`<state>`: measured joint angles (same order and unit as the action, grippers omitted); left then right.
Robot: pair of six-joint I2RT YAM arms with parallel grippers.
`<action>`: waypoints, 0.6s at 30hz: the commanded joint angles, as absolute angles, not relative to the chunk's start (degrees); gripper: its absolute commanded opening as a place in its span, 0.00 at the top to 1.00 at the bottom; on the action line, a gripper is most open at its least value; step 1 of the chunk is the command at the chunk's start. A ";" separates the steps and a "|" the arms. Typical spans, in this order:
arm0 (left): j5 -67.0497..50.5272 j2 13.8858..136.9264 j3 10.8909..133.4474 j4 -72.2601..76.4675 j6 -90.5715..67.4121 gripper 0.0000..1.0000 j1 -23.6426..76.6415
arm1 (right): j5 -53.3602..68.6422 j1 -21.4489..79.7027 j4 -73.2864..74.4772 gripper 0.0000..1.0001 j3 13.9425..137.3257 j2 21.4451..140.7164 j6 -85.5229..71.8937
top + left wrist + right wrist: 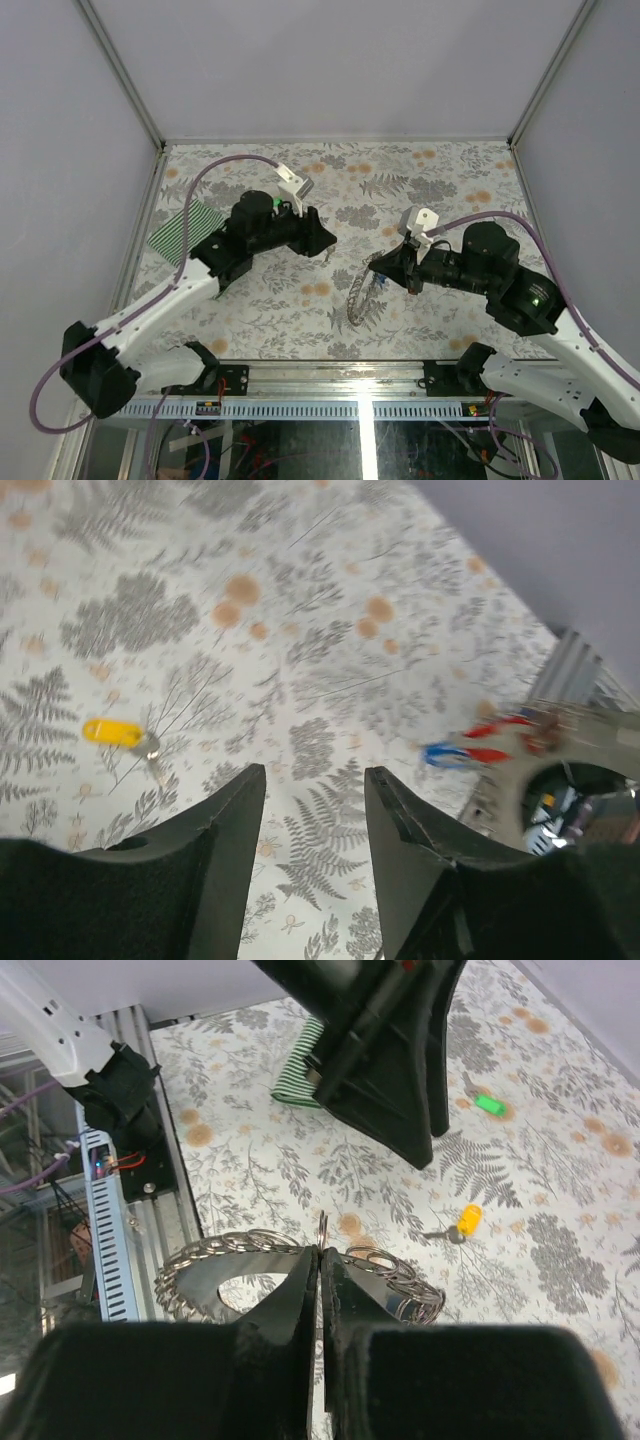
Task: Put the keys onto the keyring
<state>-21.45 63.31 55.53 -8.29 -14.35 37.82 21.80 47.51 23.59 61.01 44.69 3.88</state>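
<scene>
— While the right gripper [320,1260] presses its black fingers flat together, what's caught in there?
— It's the keyring [232,1250]! A thin metal ring stands edge-on, pinched between the pads. The grey chain of shiny little links loops out on both sides, low in the right wrist view.
— And the left gripper [315,780]?
— Its jaws are partway apart with nothing between them. It hangs over the table covering [150,620], a pale print of grey ferns and orange blotches.
— Where are the keys?
— The yellow key [110,732] has a glossy oblong plastic head and a small metal blade. It lies at the left of the left wrist view, clear of the fingers. The green key [488,1104] sits on the print at the upper right of the right wrist view. The red and blue keys [440,755] bunch together at the right of the left wrist view. They're blurred, and I cannot tell whether they're on the chain.
— Anything else?
— A green-and-white striped cloth [185,232] lies flat at the left of the top view, beside the left arm.
</scene>
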 commanded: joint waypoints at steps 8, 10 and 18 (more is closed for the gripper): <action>-11.84 88.14 56.34 -0.45 -15.55 0.54 35.18 | 16.99 47.50 21.62 1.00 59.81 41.69 0.32; -13.47 91.71 57.85 -0.37 -14.92 0.53 33.69 | 17.13 47.55 21.54 1.00 59.69 41.45 0.16; -21.53 103.57 63.91 -1.19 -12.34 0.52 27.50 | 17.32 47.47 21.53 1.00 58.84 40.54 -0.26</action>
